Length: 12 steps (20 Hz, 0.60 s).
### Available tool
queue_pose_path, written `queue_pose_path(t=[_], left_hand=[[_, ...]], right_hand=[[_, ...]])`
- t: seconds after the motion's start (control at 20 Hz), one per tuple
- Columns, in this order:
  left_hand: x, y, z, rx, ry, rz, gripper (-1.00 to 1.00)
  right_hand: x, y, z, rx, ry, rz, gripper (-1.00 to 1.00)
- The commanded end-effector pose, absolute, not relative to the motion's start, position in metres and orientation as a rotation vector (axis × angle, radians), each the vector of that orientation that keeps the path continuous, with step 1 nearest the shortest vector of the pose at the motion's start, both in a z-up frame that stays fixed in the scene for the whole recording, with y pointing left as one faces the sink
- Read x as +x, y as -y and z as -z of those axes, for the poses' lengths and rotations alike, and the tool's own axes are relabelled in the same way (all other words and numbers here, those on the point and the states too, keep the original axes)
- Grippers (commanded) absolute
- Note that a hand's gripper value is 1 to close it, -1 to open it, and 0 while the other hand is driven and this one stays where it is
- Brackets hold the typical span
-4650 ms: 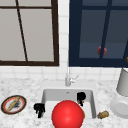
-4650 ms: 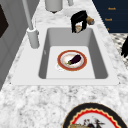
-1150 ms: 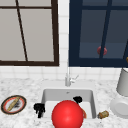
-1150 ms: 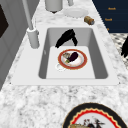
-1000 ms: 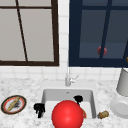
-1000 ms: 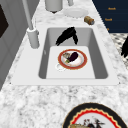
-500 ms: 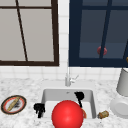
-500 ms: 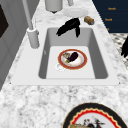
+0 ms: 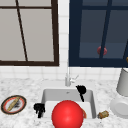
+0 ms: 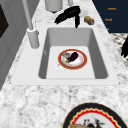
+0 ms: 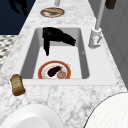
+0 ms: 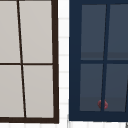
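A red-rimmed plate [image 10: 72, 59] [image 11: 54, 71] lies on the floor of the white sink [image 9: 90, 100] [image 10: 97, 52]. It carries a dark eggplant [image 10: 73, 56] and a brownish piece of food [image 11: 61, 74]. My right hand [image 9: 81, 90] [image 10: 68, 13] [image 11: 55, 36] hovers open over the sink's right end, above and apart from the plate, fingers stretched and one pointing down. My left hand [image 9: 39, 109] [image 11: 18, 6] hangs idle and open by the sink's front left corner. A big red ball [image 9: 67, 115] covers the sink's front in the front view.
A faucet [image 9: 67, 78] [image 10: 31, 33] stands behind the sink. A patterned plate with food [image 9: 13, 104] [image 11: 52, 12] lies on the left counter. To the right are a brown bottle [image 9: 103, 114] [image 11: 17, 85], a white plate [image 9: 120, 107] and a grey pot [image 9: 123, 82].
My right hand has risen out of the sink, away from the plate, and moved toward the sink's right end. The left hand and the plate have stayed still.
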<state>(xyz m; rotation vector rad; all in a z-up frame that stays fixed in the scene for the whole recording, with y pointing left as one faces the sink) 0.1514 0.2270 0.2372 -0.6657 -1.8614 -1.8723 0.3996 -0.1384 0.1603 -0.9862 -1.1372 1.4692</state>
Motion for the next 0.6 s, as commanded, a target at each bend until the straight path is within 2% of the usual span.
queue_pose_path(t=[0.0, 0.55], left_hand=[[0.151, -0.227, -0.237, -0.666, 1.861, 1.872, 0.0], [0.151, -0.227, -0.237, -0.666, 1.861, 1.872, 0.0]], right_hand=[[0.408, 0.14, -0.187, -1.011, 1.199, -1.456, -1.0], [0.437, 0.144, -0.237, -1.172, 1.362, -1.377, -1.0]])
